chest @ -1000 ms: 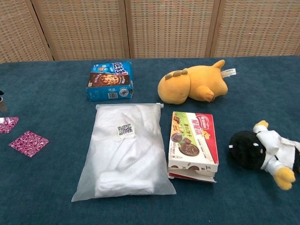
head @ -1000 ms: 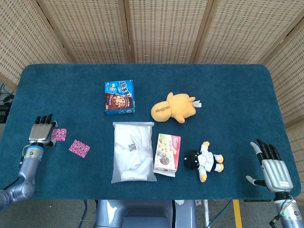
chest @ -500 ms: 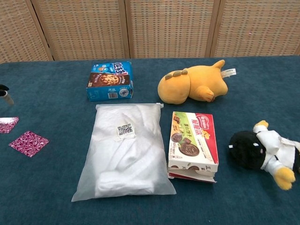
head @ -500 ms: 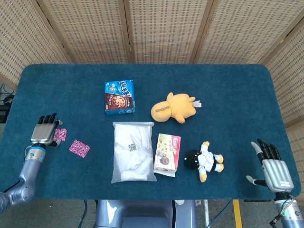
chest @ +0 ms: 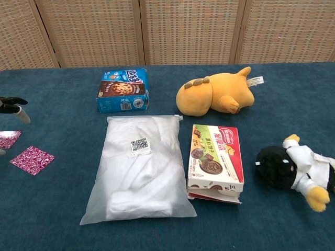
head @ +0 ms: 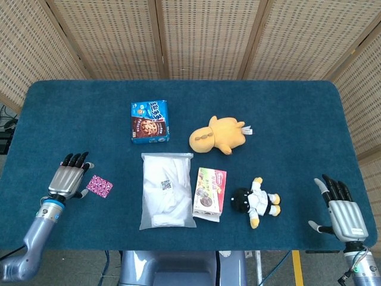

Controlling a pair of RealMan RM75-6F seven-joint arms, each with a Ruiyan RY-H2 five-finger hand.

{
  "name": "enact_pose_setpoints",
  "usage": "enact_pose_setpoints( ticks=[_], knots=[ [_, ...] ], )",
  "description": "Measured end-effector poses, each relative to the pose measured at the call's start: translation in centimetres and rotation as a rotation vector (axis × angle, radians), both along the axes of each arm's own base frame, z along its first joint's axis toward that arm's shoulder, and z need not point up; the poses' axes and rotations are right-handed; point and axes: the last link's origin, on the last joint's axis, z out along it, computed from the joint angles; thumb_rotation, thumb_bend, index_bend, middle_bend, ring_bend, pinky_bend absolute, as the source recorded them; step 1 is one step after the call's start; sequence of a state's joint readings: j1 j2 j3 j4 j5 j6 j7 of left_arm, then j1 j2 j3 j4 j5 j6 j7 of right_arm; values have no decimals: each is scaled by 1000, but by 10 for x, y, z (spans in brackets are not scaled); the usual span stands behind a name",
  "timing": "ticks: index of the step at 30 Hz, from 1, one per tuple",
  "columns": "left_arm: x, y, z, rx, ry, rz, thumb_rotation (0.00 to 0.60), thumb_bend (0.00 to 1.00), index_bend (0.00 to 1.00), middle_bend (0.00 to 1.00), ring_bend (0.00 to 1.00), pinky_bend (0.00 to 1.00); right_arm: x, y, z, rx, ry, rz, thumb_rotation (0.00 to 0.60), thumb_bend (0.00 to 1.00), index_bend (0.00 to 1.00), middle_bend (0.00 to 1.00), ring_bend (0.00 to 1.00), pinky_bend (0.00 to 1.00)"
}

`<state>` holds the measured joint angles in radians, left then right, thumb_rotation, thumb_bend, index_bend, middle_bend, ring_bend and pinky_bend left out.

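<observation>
While fingers stay spread — left robot hand point(head: 69, 180) holds nothing.
Pink sachet point(head: 99, 186) lies just right of it; right robot hand point(head: 341, 211) likewise splayed, empty.

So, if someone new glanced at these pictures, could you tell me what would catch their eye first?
Probably the yellow plush toy lying on its side near the middle of the blue table, with the large white plastic bag nearer the front edge. At the left, the left hand hovers with fingers spread beside a small magenta packet, while the right hand hovers open at the front right corner.
</observation>
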<state>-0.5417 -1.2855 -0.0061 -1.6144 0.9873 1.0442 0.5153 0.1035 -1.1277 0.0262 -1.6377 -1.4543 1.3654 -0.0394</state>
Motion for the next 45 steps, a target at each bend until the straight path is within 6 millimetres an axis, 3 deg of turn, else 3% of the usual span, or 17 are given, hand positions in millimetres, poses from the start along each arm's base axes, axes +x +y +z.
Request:
enact_pose_setpoints(
  ticks=[7, 20, 28, 45],
  knots=[
    [-3, -7, -2, -54, 20, -86, 600, 268, 221, 0, 0, 0, 0, 0, 1, -2, -1, 0, 600, 0, 0, 0, 0, 0],
    [-21, -2, -12, -118, 59, -100, 600, 268, 221, 0, 0, 0, 0, 0, -2, 2, 11, 1, 600, 0, 0, 0, 0, 0],
    [-16, 4, -25, -138, 74, -108, 600, 268, 221, 0, 0, 0, -1, 0, -1, 0, 8, -2, 600, 0, 0, 0, 0, 0],
    [-8, 7, -33, -165, 96, -113, 600, 267, 221, 0, 0, 0, 0, 0, 0, -2, 4, 1, 600, 0, 0, 0, 0, 0]
  ],
)
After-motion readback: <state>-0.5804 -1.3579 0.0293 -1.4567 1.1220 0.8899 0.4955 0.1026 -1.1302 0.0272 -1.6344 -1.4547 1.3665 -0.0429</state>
